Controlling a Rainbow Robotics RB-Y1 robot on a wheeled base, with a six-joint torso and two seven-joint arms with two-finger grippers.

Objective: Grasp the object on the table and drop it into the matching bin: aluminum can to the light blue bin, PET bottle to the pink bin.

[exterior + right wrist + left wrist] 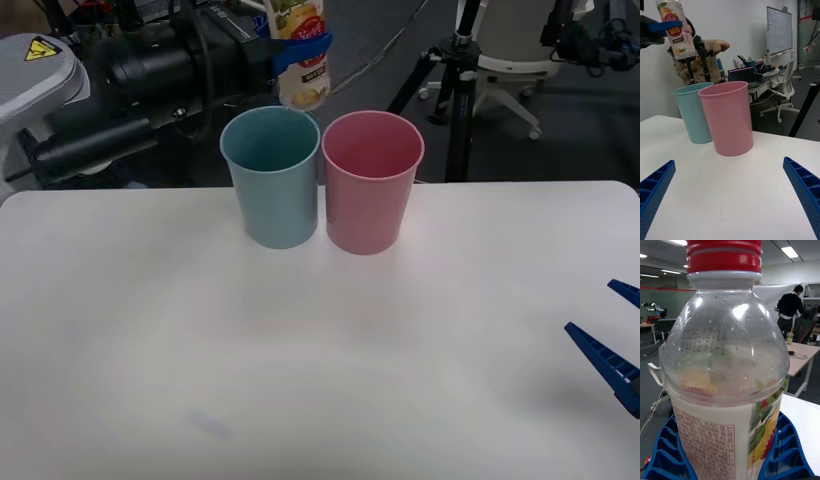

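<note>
White table [200,350] carries the blue bin [271,178] and pink bin [371,181] side by side, touching, near its far edge; in the front view the left gripper [300,52] holds the bottle [301,60] clamped above the blue bin's far rim, so the grasp looks done and the drop into pink remains. Right wrist view: the right gripper [730,195] hovers spread wide and empty over the table, facing both bins. Left wrist view: blue fingers [786,450] hug the bottle's label.

The left gripper [730,461] clamps the PET bottle [726,363] between its blue ribbed fingers [666,453], which wrap the red-and-yellow label on both sides. Above the fingers rise the clear shoulder, printed with a date code, and the red screw cap [724,255].
</note>
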